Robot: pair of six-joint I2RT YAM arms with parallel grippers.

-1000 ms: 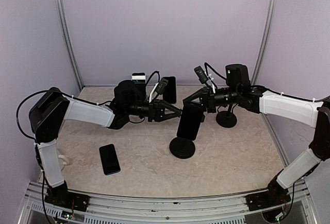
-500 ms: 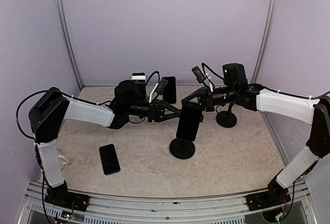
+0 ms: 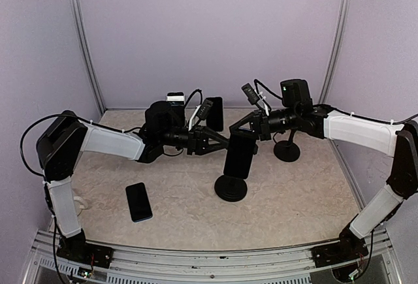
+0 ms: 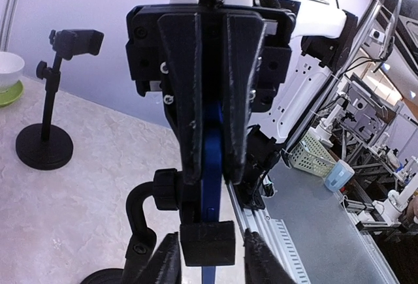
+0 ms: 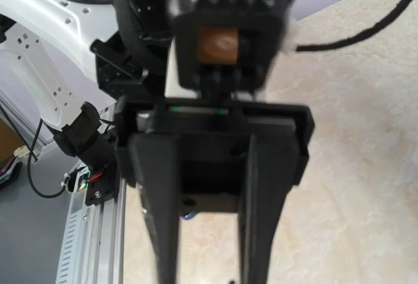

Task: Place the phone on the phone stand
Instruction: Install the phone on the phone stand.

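**Step in hand:** seating the phone in the phone stand, which stands near the middle of the worktop.

**Location of the phone:** It stands upright directly above the stand's round base, with its top end held. In the left wrist view it shows edge-on as a blue strip running down behind the stand's cradle. Whether its lower edge rests fully in the cradle cannot be told.

**Right gripper:** Its 2 fingers are closed flat against the phone's 2 faces near the top end, carrying it.

**Left gripper:** The fingers sit on either side of the cradle and are only partly apart. One appears to touch the cradle, and a thin gap shows at the other. Whether it actually grips cannot be told.

**Recommendation:**
- Keep the phone vertical and lower it straight along the cradle's slot.
- Steady the cradle so the neck does not swing.
- Release the phone only once its lower edge is judged to bear on the cradle lip. A tilted release risks the phone toppling off.
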